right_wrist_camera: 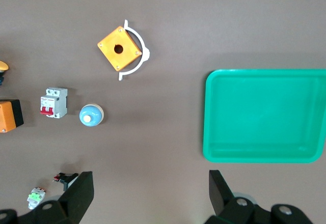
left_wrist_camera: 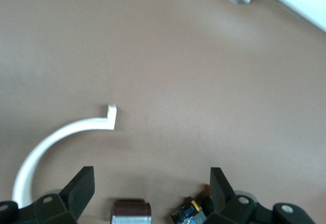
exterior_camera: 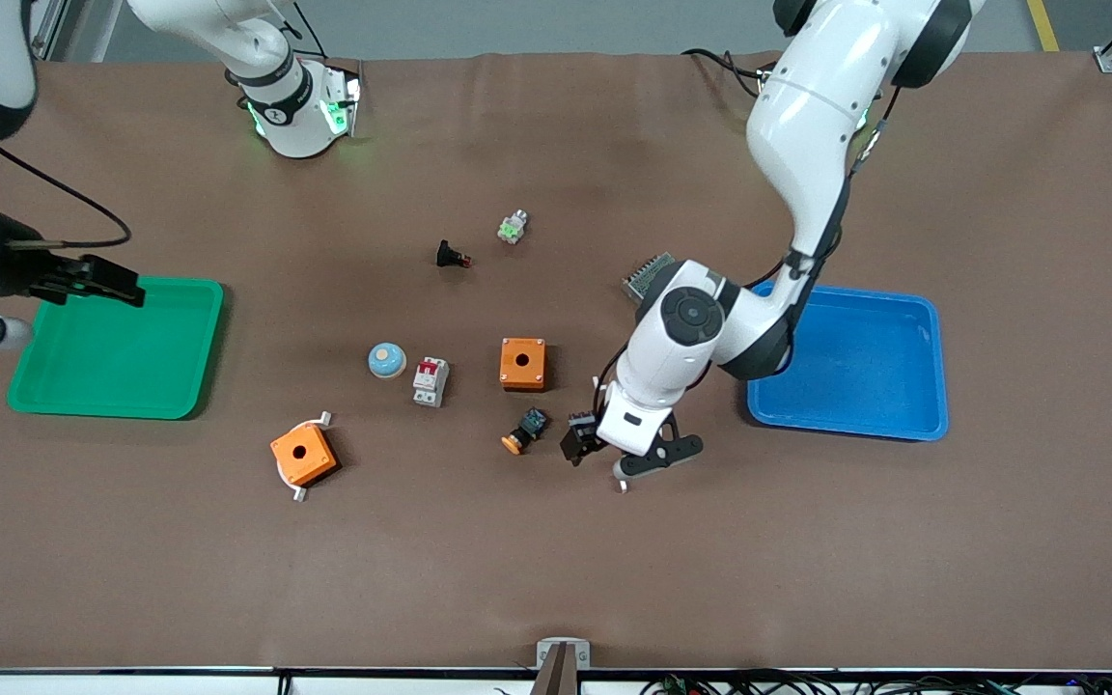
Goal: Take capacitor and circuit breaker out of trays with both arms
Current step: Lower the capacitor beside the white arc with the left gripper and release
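The left gripper point(exterior_camera: 604, 461), jaws spread and holding nothing, hangs low over mid-table. The right gripper point(exterior_camera: 102, 280), also wide and unladen, moves above the green tray point(exterior_camera: 184, 396). The breaker point(exterior_camera: 430, 381) lies mid-table. I can make out the capacitor.

Before me: a green tray point(exterior_camera: 117, 349) toward my right arm's end, a blue tray point(exterior_camera: 850, 362) toward my left arm's end, two orange boxes point(exterior_camera: 523, 364) point(exterior_camera: 303, 455), a blue dome point(exterior_camera: 387, 360).

White-grey breaker point(exterior_camera: 430, 380) lies flat beside the blue dome, the capacitor point(left_wrist_camera: 131, 212) by the left gripper.
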Available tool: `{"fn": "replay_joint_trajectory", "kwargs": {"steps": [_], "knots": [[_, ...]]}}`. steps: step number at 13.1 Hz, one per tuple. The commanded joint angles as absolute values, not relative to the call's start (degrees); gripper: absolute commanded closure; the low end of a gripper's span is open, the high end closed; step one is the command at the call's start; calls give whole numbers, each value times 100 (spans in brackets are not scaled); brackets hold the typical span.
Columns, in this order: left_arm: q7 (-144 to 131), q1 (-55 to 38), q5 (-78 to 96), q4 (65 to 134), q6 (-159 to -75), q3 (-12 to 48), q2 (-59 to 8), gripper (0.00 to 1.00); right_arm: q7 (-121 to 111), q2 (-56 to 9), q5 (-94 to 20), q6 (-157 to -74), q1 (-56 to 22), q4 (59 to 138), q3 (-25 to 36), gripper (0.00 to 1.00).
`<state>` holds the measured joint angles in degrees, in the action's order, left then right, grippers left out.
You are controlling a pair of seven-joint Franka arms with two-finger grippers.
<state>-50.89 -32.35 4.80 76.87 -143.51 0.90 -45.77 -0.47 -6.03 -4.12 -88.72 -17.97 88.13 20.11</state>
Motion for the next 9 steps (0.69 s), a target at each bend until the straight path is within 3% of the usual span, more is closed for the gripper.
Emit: {"fn": "replay_joint_trajectory", "kwargs": {"steps": [1, 7, 9], "knots": [[-5071, -3200, 151, 7857, -13582, -140, -3904, 0, -586, -299, -255, -9052, -1575, 9035, 1916, 0], [-4975, -2760, -358, 7910, -11850, -158, -3007, 0, -1081, -36, -264, -9273, -1362, 9158, 1907, 0], [-4853, -2716, -867, 7910, -11393, -150, -2849, 0, -1072, 263, -264, -9447, -1232, 9569, 1846, 0]]}}
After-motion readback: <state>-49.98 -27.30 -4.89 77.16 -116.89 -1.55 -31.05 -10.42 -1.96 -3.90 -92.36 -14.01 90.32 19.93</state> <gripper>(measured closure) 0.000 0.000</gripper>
